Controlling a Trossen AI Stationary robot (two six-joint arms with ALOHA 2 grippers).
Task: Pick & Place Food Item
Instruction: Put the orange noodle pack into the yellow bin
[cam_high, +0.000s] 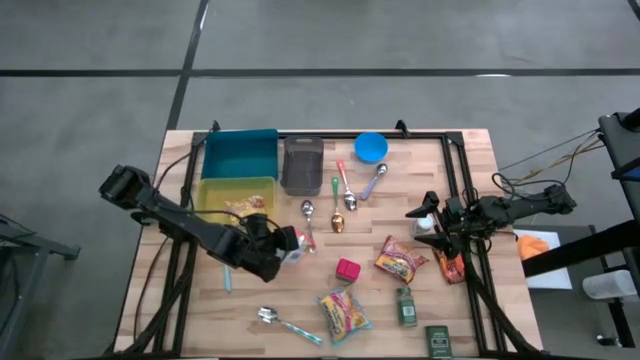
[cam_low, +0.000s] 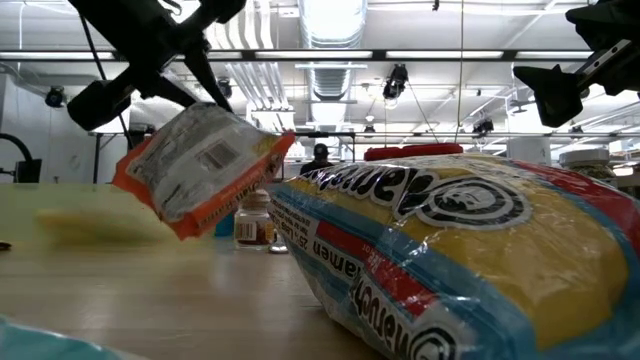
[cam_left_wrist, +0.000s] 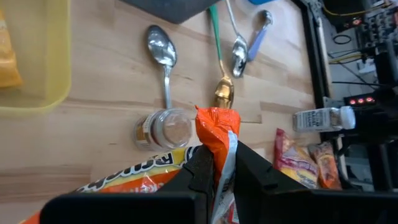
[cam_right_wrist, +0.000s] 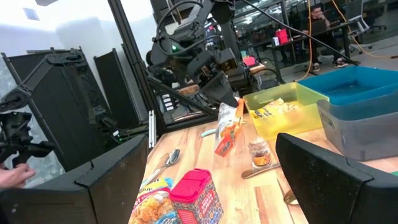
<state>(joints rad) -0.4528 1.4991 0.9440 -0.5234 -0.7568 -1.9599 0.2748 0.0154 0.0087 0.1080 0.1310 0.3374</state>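
Left tool (cam_left_wrist: 219, 163) pinched tight on the crimped top seam of a glossy orange snack packet (cam_low: 200, 172), lifted clear of the slatted wooden bench (cam_high: 450, 320) and hanging tilted a little left of the middle, just beside the translucent yellow bin (cam_high: 236, 191). Below it, a small clear glass jar (cam_left_wrist: 163, 129) and a polished metal spoon (cam_left_wrist: 160, 51). Right tool (cam_high: 428, 224) spread wide and holding nothing, raised near the right edge. Crinkly ramen pack (cam_high: 343, 312) lying flat toward the front edge.
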